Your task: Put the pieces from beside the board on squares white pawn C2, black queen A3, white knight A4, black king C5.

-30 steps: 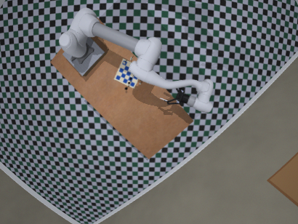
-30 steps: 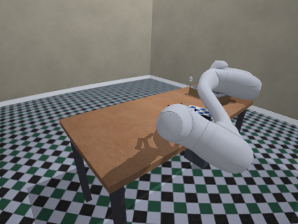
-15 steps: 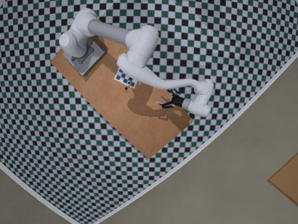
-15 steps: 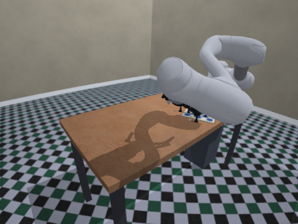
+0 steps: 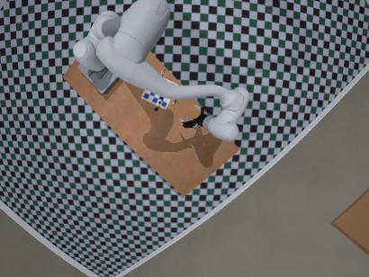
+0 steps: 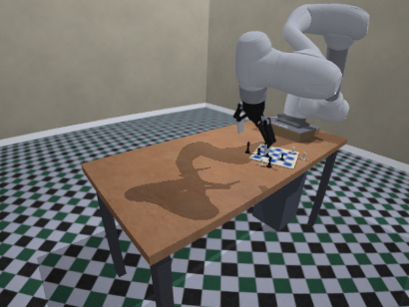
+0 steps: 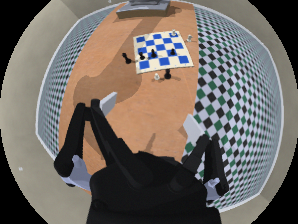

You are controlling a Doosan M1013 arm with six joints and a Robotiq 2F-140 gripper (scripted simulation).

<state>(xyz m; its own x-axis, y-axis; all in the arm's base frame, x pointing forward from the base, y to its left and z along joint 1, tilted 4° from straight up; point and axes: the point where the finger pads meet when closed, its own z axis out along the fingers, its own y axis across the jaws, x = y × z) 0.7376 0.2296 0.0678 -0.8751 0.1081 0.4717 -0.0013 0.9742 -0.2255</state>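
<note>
Our claw (image 7: 145, 137) hangs wide apart and empty above the worktop (image 7: 113, 83), with the blue-and-white board (image 7: 161, 51) farther off beyond it.

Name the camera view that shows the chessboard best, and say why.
The wrist view: the chessboard lies unobstructed, its blue and white squares and pieces visible beyond the open tool. The top view shows it tiny, partly under the arm; the exterior view shows it foreshortened.

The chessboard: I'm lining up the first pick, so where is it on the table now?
The chessboard lies at the table's far end in the exterior view, just before the arm's base, ahead of the open gripper.
</note>
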